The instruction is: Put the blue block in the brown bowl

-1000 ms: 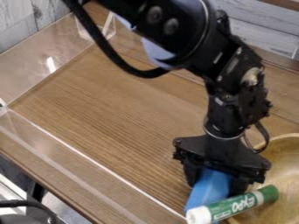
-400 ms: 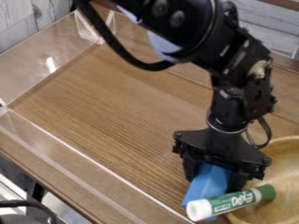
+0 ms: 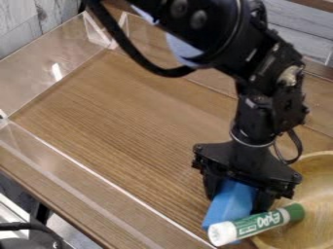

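Small bright-blue rectangular block [image 3: 235, 203] near worktop's front-right edge, just left of light tan wooden bowl [image 3: 320, 175]. Black end effector [image 3: 240, 187] straddles its top end; whether jaws grip, can't tell. Prob. light, rigid, smooth; pinch flat sides.

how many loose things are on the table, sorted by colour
blue: 1, the blue block, between the jaws of the gripper
white with green cap: 1, the marker
tan wood: 1, the brown bowl, partly cut off at the right edge
total: 3
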Controlling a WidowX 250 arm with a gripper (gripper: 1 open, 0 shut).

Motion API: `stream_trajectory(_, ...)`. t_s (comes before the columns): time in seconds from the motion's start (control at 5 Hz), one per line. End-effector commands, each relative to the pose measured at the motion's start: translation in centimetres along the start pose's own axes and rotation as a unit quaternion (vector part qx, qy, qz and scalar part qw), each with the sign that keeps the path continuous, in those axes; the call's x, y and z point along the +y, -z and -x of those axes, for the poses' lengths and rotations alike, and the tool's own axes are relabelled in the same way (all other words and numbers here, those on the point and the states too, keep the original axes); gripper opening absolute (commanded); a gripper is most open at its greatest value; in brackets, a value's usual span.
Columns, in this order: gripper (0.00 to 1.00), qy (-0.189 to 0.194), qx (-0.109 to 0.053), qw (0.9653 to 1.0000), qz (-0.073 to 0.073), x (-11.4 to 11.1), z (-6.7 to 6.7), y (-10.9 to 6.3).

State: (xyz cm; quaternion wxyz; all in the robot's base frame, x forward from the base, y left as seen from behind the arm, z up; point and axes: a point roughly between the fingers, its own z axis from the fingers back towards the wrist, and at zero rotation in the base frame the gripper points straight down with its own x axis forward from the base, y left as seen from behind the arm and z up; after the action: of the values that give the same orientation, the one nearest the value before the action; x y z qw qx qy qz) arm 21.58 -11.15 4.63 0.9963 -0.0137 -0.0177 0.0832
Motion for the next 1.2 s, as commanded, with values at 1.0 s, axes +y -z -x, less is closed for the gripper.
stream_trajectory(1.0,0.0,0.005,-0.038,0.999,0.022,-1.07,-1.04,-1.99)
